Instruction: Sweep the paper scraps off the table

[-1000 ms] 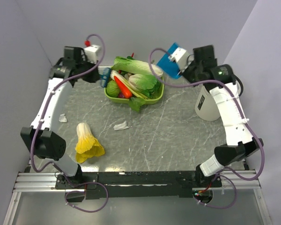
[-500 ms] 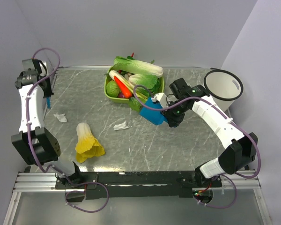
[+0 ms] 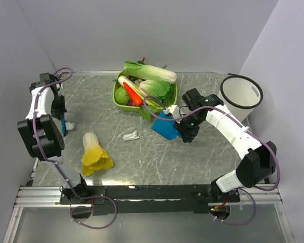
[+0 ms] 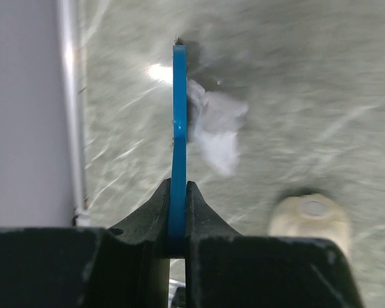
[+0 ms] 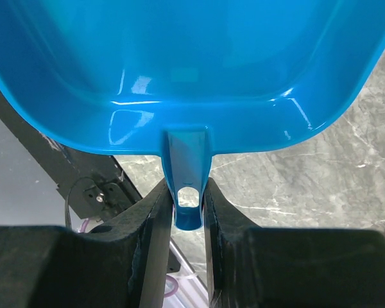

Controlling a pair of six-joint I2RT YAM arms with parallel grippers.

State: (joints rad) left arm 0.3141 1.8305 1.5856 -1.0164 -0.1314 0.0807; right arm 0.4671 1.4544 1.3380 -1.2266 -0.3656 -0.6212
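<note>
- The left gripper (image 4: pixel 178 192) is closed tightly on a thin blue tool (image 4: pixel 179 115), which the wrist view shows edge-on and pointing away from the fingers.
- One paper scrap (image 4: pixel 215 125) lies on the table (image 3: pixel 202 152) near its left rail, touching the right side of the blue tool.
- A second paper scrap (image 3: pixel 130 135) lies further in, between the yellow-and-white cabbage (image 3: pixel 95 154) and the blue dustpan (image 3: pixel 166 126).
- The right gripper (image 5: pixel 189 205) clamps the short handle of the blue dustpan from both sides.
- The pan stands in front of the green basket (image 3: pixel 168 104) of vegetables; I cannot tell whether its lip touches the table.
- A white bin (image 3: pixel 241 93) stands at the far right corner.
</note>
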